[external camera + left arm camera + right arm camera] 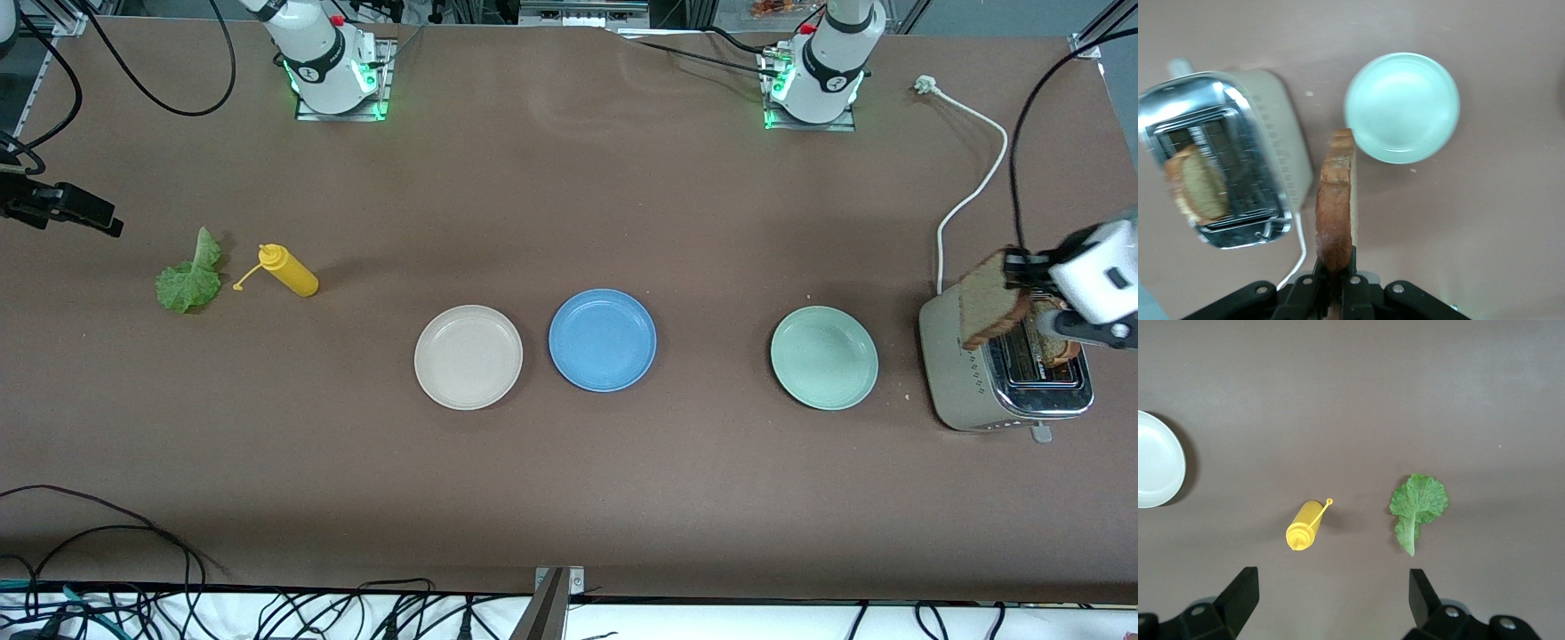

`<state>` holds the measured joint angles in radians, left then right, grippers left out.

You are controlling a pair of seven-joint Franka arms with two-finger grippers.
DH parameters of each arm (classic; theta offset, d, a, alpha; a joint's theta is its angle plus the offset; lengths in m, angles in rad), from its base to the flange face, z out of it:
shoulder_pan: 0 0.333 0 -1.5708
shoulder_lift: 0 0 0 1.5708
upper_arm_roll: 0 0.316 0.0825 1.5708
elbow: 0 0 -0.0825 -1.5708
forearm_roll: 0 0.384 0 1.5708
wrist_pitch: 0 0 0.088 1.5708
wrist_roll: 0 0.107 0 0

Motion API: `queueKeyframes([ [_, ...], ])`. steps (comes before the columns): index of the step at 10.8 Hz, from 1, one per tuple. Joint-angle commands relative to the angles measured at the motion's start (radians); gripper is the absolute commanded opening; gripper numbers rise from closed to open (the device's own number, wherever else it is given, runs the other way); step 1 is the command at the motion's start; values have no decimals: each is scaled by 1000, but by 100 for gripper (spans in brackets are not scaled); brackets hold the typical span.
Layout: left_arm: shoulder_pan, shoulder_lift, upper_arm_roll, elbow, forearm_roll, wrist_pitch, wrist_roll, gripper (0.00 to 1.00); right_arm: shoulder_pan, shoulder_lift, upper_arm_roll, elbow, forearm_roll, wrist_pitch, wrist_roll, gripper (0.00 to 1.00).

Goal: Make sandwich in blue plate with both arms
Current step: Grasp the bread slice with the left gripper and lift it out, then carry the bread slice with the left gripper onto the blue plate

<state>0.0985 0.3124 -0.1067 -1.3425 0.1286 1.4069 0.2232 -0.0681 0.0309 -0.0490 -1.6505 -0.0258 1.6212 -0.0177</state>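
Bread slice [994, 298] hangs clamped in the left gripper [1022, 271] over the toaster [965, 373], which holds another slice [1201, 187], while the empty blue plate [603, 340] sits between beige [468, 357] and green plates [824, 357], and the right gripper [1331, 600] waits spread wide above the lettuce [1418, 507] and mustard bottle [1303, 528].

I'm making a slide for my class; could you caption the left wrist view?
Left gripper shut on a bread slice, above the toaster holding a second slice, beside the mint-green plate.
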Motion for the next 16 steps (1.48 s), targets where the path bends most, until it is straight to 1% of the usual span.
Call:
queueKeyframes([
  [1, -36, 13, -39, 0, -163, -36, 11, 0, -3, -9, 3, -3, -13, -6, -5, 100],
  [3, -68, 74, -50, -1, -301, -36, 10, 0, -3, -9, 3, -2, -13, -4, -5, 100],
  [5, -155, 143, -57, 0, -410, -34, 8, 0, -3, -9, 3, -2, -13, -1, -5, 100],
  [6, -193, 192, -57, 2, -505, -26, 4, 0, -3, -9, 3, -2, -13, -1, -5, 100],
  [10, -311, 368, -57, 5, -836, 141, 15, 0, -4, -9, 3, -3, -13, -1, -5, 100],
  [11, -325, 402, -57, 3, -901, 192, 16, 0, -3, -9, 3, -3, -13, -1, -5, 100],
  [12, -335, 440, -57, 3, -958, 220, 34, 0, -3, -9, 3, -3, -13, -1, -5, 100],
  [13, -336, 474, -57, 3, -995, 231, 101, 0, -4, -9, 3, -3, -13, -1, -5, 100],
  [16, -316, 565, -54, 2, -1075, 276, 302, 0, -3, -9, 3, -2, -13, -1, -5, 100],
])
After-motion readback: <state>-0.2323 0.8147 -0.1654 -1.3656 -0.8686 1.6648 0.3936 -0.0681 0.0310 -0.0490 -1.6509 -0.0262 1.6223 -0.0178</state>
